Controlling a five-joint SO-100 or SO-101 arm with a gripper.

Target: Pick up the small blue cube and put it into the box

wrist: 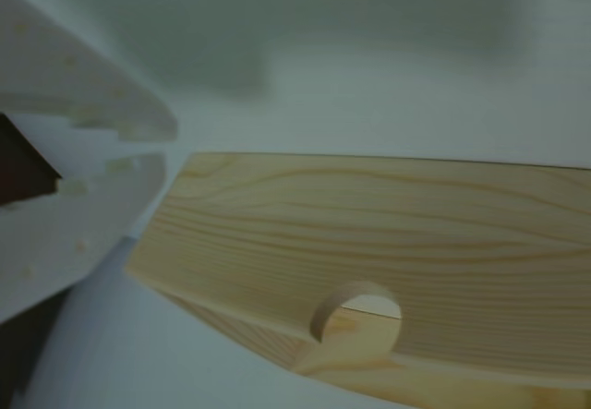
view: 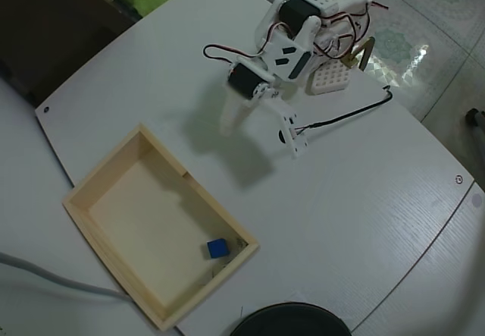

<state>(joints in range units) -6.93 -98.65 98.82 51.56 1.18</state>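
Blue cube sits on the floor of the box, in its corner toward the bottom of the overhead view, well apart from my claw. Claw is above bare white bench, just off the box's upper-right wall, holding nothing. Fingers stand apart in the overhead view. Wrist view shows the white fingers at left with a gap between them, and the pale wood box wall with its round notch close by. Small white perforated block lies behind the arm.
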